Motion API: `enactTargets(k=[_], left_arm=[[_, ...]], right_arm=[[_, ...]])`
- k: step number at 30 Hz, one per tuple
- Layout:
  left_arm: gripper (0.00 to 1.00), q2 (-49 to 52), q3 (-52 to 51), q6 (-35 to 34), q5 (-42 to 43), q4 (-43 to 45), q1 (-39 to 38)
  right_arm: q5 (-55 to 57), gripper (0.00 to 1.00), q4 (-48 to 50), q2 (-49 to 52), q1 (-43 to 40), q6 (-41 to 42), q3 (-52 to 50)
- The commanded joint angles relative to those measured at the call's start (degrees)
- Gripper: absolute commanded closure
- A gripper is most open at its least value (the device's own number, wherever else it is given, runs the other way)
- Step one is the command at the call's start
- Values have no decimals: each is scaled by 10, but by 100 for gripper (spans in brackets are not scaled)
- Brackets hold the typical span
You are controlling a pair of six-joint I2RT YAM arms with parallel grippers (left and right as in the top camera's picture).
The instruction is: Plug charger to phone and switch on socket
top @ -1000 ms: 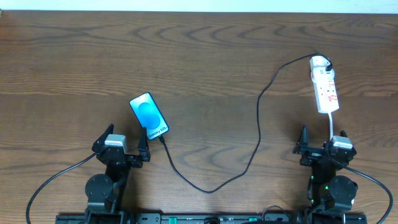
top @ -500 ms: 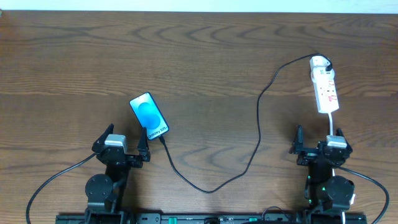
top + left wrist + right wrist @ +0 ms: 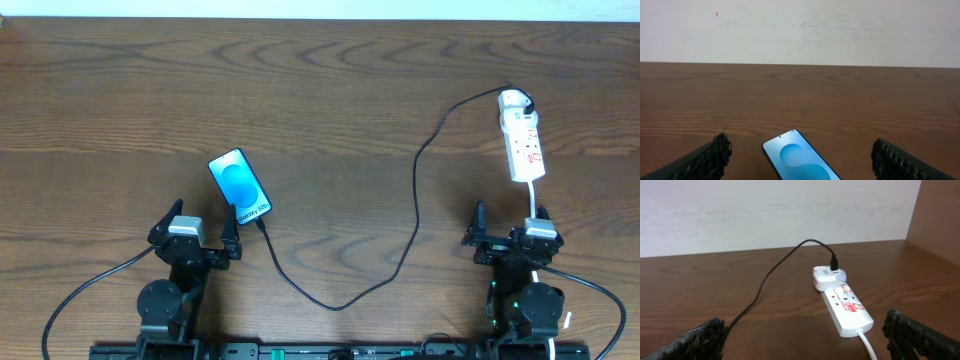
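Over the last second my right end effector has shifted slightly left and sits short of the socket. The left end effector has not moved. Both stand wide open, holding nothing.

The phone lies on the worktop just ahead of the left one. The charger runs from its near end to the socket's far end. It appears plugged in, though the left wrist view cuts that end off. I judge only the switching remains. Switch positions are too small to read.
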Motion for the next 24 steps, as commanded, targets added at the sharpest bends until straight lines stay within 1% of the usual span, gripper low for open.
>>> enactTargets(k=[1, 24], left_arm=[[9, -3, -10, 10, 11, -19, -1], [9, -3, -10, 10, 11, -19, -1]], right_arm=[[14, 1, 1, -4, 6, 21, -3], [7, 1, 1, -4, 5, 31, -3]])
